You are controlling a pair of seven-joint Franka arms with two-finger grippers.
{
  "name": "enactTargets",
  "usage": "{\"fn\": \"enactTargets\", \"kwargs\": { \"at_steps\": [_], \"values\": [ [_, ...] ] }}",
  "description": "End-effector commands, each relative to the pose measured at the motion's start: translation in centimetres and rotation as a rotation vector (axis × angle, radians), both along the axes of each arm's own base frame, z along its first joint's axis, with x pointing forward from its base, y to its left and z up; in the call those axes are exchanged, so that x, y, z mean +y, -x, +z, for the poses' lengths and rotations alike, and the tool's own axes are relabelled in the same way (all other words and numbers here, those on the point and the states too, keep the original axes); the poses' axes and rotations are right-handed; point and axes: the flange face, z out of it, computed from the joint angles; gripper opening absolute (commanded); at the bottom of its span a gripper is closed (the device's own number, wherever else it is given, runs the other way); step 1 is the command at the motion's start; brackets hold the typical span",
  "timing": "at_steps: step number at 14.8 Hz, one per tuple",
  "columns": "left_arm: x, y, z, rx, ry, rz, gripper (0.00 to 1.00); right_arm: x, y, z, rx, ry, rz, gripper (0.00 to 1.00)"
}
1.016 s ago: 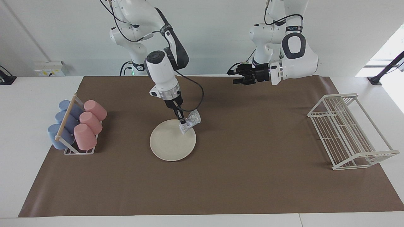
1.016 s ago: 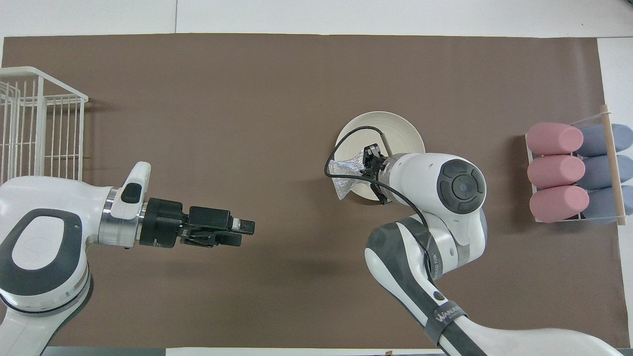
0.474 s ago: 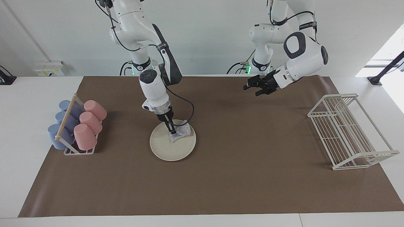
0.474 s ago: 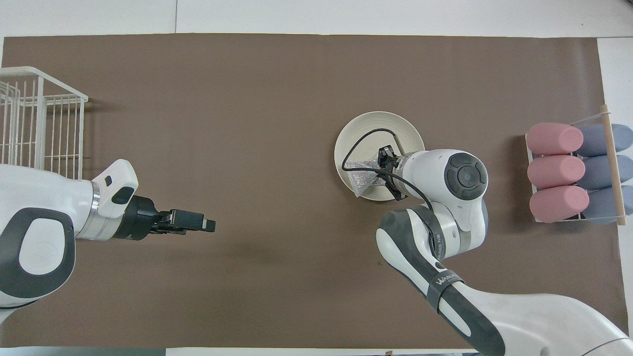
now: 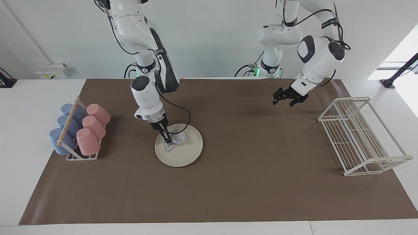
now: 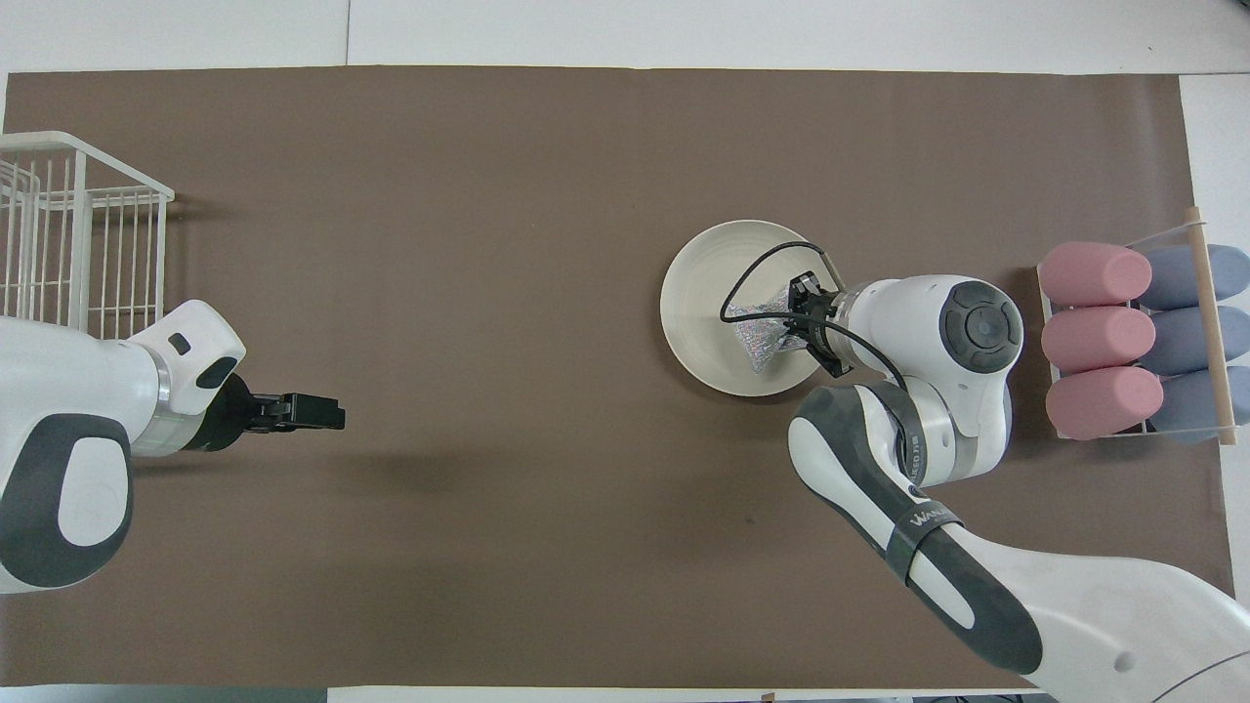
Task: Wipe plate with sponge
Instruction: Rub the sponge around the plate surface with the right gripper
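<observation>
The cream-white plate (image 5: 187, 153) (image 6: 698, 293) lies on the brown mat, toward the right arm's end of the table. My right gripper (image 5: 168, 141) (image 6: 799, 322) is down over the plate, shut on the silvery sponge (image 5: 177, 139) (image 6: 757, 340). The sponge rests on the plate's surface, on the part nearer the cup rack. A black cable loops from the right wrist over the plate. My left gripper (image 5: 286, 101) (image 6: 317, 414) hangs in the air over the mat beside the white wire rack, holding nothing, and waits.
A cup rack (image 5: 70, 133) (image 6: 1206, 332) with pink and blue cups lying on their sides stands at the right arm's end. A white wire rack (image 5: 359, 137) (image 6: 68, 234) stands at the left arm's end. The brown mat (image 5: 228, 189) covers the table.
My right gripper came down and dragged the sponge across the plate toward the cup rack. My left arm drew back toward the wire rack.
</observation>
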Motion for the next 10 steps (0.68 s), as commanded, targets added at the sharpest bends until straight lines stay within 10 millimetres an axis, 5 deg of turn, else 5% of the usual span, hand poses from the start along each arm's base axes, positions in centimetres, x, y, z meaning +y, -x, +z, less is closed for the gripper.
{"fn": "enactTargets", "kwargs": {
  "at_steps": [1, 8, 10],
  "values": [
    [0.7, -0.6, 0.1, -0.012, -0.025, 0.025, 1.00, 0.0, 0.2, -1.5, 0.011, 0.005, 0.014, 0.00],
    [0.3, -0.9, 0.4, -0.023, -0.024, 0.016, 1.00, 7.4, 2.2, -2.5, 0.008, -0.059, -0.120, 0.00],
    [0.3, -0.9, 0.4, -0.023, -0.024, 0.016, 1.00, 7.6, 2.2, -2.4, 0.000, -0.062, -0.119, 0.00]
  ]
}}
